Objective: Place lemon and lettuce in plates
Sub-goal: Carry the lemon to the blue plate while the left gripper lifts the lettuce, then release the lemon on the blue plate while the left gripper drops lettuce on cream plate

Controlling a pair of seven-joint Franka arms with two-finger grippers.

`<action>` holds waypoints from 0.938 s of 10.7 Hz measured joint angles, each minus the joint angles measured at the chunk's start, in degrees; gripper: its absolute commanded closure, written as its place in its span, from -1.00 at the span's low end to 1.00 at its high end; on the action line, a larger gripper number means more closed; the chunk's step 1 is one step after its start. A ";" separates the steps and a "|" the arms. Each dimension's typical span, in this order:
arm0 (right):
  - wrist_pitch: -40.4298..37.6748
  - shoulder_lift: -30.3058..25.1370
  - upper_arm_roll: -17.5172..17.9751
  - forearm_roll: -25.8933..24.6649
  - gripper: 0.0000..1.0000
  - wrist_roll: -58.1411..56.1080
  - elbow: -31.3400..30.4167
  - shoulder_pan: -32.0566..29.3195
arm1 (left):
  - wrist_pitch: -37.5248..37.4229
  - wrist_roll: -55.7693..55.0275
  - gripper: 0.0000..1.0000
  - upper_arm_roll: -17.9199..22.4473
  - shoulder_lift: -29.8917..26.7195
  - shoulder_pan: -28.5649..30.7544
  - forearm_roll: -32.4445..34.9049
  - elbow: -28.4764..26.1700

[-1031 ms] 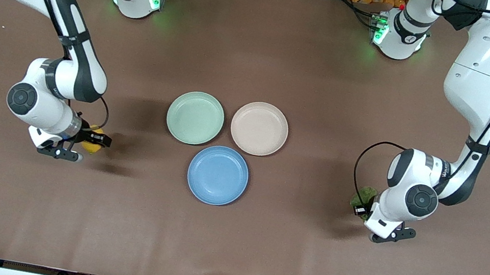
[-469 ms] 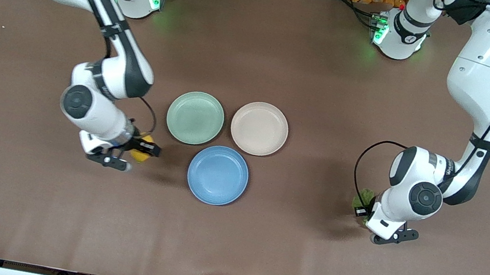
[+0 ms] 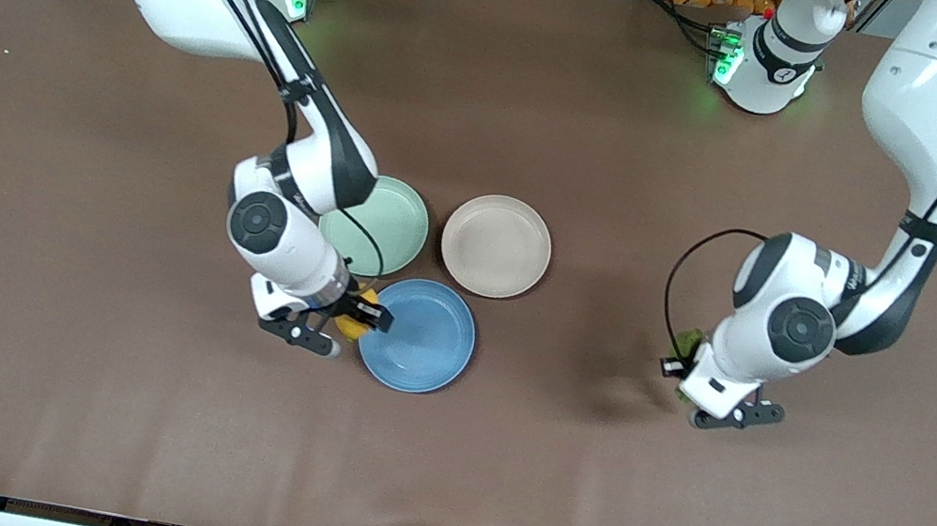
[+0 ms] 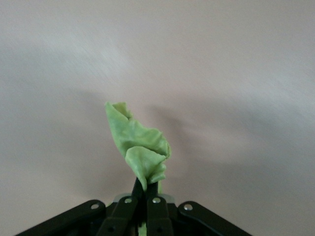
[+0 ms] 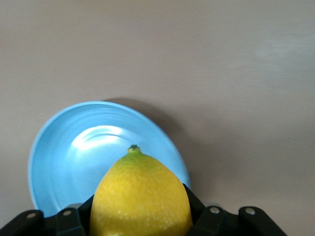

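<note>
Brown counter (image 3: 76, 388) is lying bare along its nearer edge and at both ends. Right gripper (image 3: 357, 318) is hanging over the blue plate's (image 3: 427, 349) rim toward the right arm's end, clamped on the lemon (image 5: 140, 196). Left gripper (image 3: 682, 364) is pinching the lettuce (image 4: 139, 150) above bare counter toward the left arm's end. Blue plate, beige-pink plate (image 3: 496, 246) and green plate (image 3: 384, 230) are holding nothing.

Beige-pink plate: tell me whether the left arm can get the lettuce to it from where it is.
Probably yes. The left gripper holds the lettuce over bare table, and nothing lies between it and the empty beige-pink plate.
</note>
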 measured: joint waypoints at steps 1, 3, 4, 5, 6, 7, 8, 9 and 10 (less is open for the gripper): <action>3.68 1.82 0.01 0.00 1.00 0.12 0.58 1.28 | -1.50 -3.37 1.00 -2.46 -0.44 -0.14 0.00 -0.56; 8.54 5.18 -0.01 0.00 1.00 0.52 1.46 3.70 | -4.49 -9.80 1.00 -7.13 -0.72 -0.89 0.00 -0.82; 9.12 6.57 -0.03 -0.01 0.91 0.58 2.07 4.34 | -4.94 -12.58 1.00 -9.23 -0.80 -1.23 0.00 -0.83; 9.25 7.53 -0.07 -0.43 -0.31 0.57 2.54 4.57 | -5.08 -14.71 1.00 -10.95 -0.81 -1.59 0.00 -0.85; 9.31 7.75 -0.09 -2.17 -0.99 0.49 2.88 4.63 | -5.14 -16.85 1.00 -11.98 -0.81 -2.47 0.00 -0.88; 9.30 7.78 -0.12 -5.28 -1.00 0.55 2.97 4.62 | -5.14 -19.30 1.00 -12.34 -0.82 -4.04 0.00 -0.87; 9.29 7.77 -0.11 -7.39 -1.00 1.07 3.05 4.61 | -5.14 -21.61 1.00 -12.45 -0.84 -5.84 0.00 -0.82; 9.15 7.78 -0.20 -7.97 -1.00 1.70 3.29 4.54 | -5.14 -23.82 1.00 -12.54 -0.87 -7.74 0.00 -0.65; 8.59 7.78 -0.35 -8.00 -1.00 1.87 3.61 4.34 | -5.13 -25.62 1.00 -12.60 -0.89 -9.42 0.00 -0.33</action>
